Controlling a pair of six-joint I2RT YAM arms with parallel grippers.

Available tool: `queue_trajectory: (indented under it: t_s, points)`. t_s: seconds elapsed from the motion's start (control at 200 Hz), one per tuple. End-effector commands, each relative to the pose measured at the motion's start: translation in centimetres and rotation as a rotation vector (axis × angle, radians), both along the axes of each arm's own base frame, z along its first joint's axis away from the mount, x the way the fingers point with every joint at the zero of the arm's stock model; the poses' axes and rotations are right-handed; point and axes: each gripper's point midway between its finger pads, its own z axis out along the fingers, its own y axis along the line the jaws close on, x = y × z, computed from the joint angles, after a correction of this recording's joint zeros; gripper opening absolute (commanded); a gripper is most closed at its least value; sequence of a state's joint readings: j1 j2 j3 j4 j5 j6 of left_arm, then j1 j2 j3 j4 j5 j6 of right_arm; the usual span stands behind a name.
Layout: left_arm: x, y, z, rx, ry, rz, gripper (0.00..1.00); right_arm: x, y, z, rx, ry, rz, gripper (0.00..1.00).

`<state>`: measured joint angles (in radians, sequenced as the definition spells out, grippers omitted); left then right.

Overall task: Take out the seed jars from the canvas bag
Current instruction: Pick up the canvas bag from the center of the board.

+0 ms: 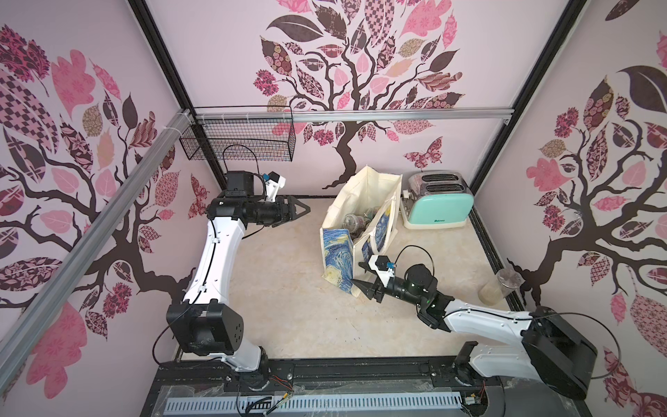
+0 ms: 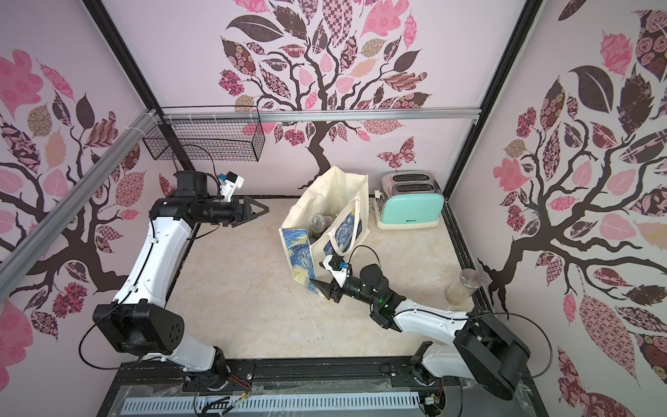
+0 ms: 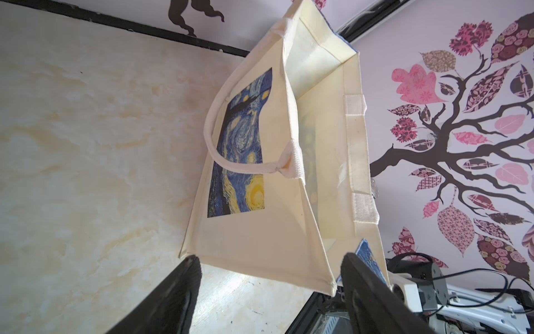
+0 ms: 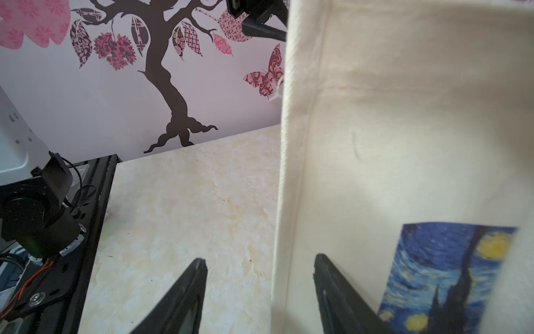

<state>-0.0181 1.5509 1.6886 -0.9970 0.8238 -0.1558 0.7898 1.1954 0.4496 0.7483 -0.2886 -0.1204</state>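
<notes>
right now i judge we are between picks: neither arm carries anything, and the reach into the bag is not yet begun. the table [image 1: 288, 307] has the canvas bag [image 1: 375, 187] standing upright, mouth open, near the back edge, just beside a mint toaster [image 1: 438, 207]. the left gripper [image 1: 302, 208] hangs raised with its jaws spread wide and empty, pointing at the bag from well apart. the right gripper [image 1: 361, 276] sits low at the bag's near corner, jaws parted and empty. in its wrist view the corner seam lies between the two fingers; whether it touches them i cannot tell. the seed jars [image 1: 352, 221] lie inside the bag, below the rim, out of reach of both grippers as they stand. the next move, as i see it, calls for coming over the rim from above and dropping between the walls without snagging a strap handle [image 3: 245, 170].
</notes>
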Motion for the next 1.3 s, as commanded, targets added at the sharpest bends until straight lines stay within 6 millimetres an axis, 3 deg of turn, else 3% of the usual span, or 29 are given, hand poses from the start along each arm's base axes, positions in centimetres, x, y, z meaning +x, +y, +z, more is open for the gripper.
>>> queue_trajectory:
  t_s: [0.0, 0.11, 0.215, 0.33, 0.555, 0.76, 0.96, 1.145, 1.296]
  points:
    - [-1.9, -2.0, 0.9, 0.058, -0.038, -0.068, 0.79, -0.2, -1.6, 1.3, -0.103, -0.121, -0.040, 0.79]
    - [-2.3, -3.9, 0.8, 0.093, -0.036, -0.105, 0.79, -0.1, -2.7, 2.2, -0.139, -0.155, -0.086, 0.99]
    - [-2.3, -5.3, 0.0, 0.127, -0.025, -0.127, 0.82, 1.3, -4.0, 3.4, -0.145, -0.173, -0.198, 1.00]
    - [-1.8, -5.3, -2.2, 0.226, 0.017, -0.098, 0.82, 3.8, -6.3, 5.4, -0.108, -0.126, -0.394, 1.00]
    - [-2.7, -5.0, -5.0, 0.293, 0.148, -0.141, 0.68, 7.3, -7.5, 8.4, -0.117, 0.048, -0.402, 0.99]
    - [-4.3, -5.6, -3.7, 0.259, 0.113, -0.210, 0.45, 11.8, -8.9, 11.1, -0.146, 0.147, -0.528, 0.99]
    - [-4.6, -4.9, -3.2, 0.312, 0.041, -0.232, 0.00, 15.9, -9.8, 13.2, -0.205, 0.197, -0.590, 0.98]
    - [-4.4, -4.5, -2.2, 0.366, -0.049, -0.273, 0.00, 20.4, -11.0, 14.3, -0.223, 0.274, -0.609, 0.93]
    - [-3.8, -4.5, -0.5, 0.394, -0.174, -0.296, 0.00, 23.9, -11.6, 13.5, -0.312, 0.306, -0.659, 0.90]
